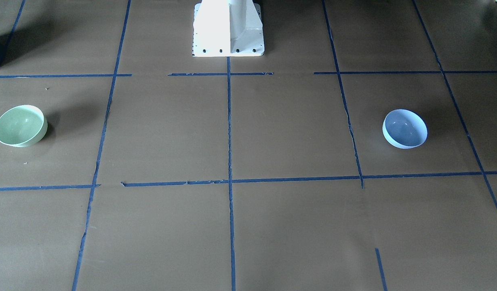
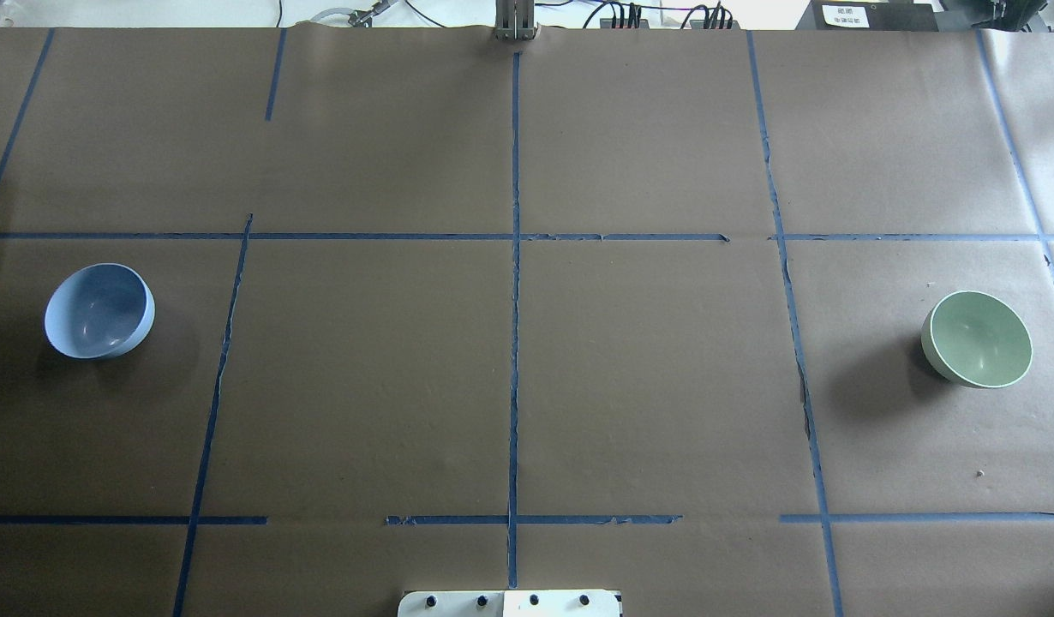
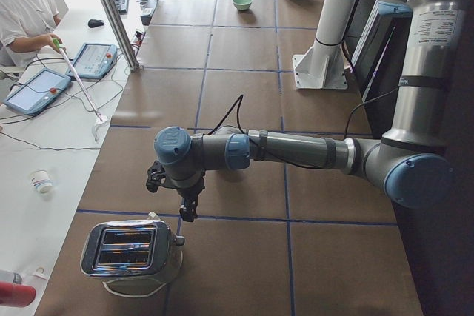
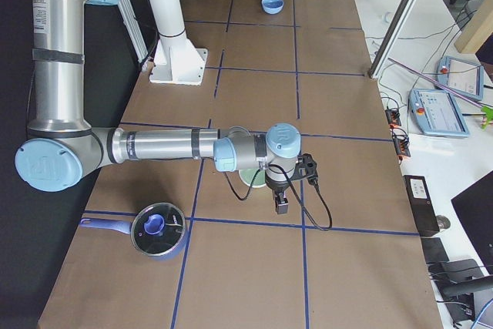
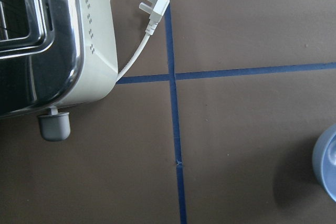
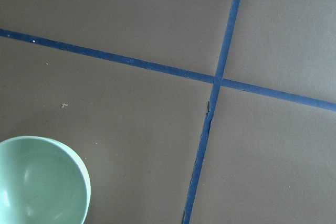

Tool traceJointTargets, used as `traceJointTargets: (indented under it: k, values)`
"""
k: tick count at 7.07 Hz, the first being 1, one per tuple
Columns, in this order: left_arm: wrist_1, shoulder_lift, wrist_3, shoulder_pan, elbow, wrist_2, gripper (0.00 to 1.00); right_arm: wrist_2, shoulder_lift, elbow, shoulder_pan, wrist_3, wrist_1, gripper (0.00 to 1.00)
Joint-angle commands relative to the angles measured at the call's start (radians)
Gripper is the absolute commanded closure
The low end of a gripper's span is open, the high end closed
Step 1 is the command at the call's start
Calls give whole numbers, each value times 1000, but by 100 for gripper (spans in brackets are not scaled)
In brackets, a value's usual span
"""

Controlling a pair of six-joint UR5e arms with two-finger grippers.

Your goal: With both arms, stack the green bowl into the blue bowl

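Observation:
The green bowl [image 2: 977, 338] stands upright at the table's right end; it also shows in the front view [image 1: 20, 125] and at the bottom left of the right wrist view [image 6: 39, 182]. The blue bowl [image 2: 99, 310] stands upright at the left end, also in the front view [image 1: 405, 128] and at the right edge of the left wrist view [image 5: 328, 169]. My left gripper [image 3: 189, 214] hangs near a toaster. My right gripper [image 4: 281, 207] hangs just beside the green bowl [image 4: 250, 181]. Both grippers are open.
A chrome toaster [image 3: 132, 251] with a loose white plug [image 5: 155, 11] stands at the table's left end. A blue lidded pot [image 4: 158, 229] sits at the right end. The white pedestal [image 1: 228, 28] is at mid-table. An operator [image 3: 26, 5] sits beside the table.

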Motion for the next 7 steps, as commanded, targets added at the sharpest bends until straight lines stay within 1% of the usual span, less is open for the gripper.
traceJointTargets:
  k: [1, 2, 4, 5, 6, 7]
  values:
    - [0, -8, -2, 2, -14, 5, 0, 3, -4, 2, 2, 1, 5, 0]
    - [1, -5, -4, 3, -13, 16, 0, 3, -1, 2, 2, 1, 5, 0]
    - [-5, 18, -2, 3, -77, 33, 0, 24, 10, 10, 2, 1, 5, 0]
    - [9, 30, -4, 5, -71, 28, 0, 37, 10, 8, 0, 1, 3, 0]
    - [-9, 50, 11, 5, -76, 25, 0, 40, 6, 10, 0, -1, 6, 0]
    - [-117, 71, 4, 28, -70, 21, 0, 40, 6, 17, -1, -1, 5, 0]
